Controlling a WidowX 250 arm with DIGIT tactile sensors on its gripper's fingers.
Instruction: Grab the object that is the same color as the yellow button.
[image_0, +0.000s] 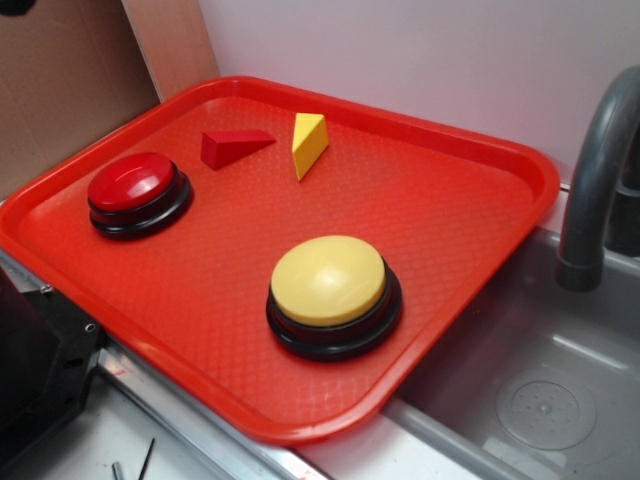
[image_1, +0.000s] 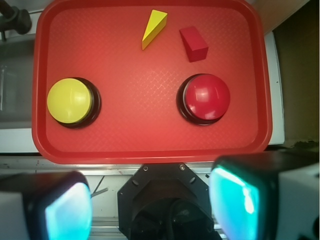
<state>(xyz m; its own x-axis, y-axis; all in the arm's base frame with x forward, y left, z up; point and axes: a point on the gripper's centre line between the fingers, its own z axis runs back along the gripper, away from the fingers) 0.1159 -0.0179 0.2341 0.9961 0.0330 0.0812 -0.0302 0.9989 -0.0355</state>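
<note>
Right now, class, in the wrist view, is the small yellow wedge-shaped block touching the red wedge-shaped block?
No: the small yellow wedge-shaped block and the red wedge-shaped block lie apart, with bare red tray between them.

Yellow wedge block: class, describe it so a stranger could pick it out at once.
Find the red tray beside the grey sink. Along its far side, away from the two domed buttons, lie two small wedge blocks close together. The yellow wedge is the one matching the yellow button; its neighbour, the red wedge, blends into the tray.

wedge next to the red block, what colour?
Yellow: the wedge matches the yellow button. Clearest in the exterior view.
</note>
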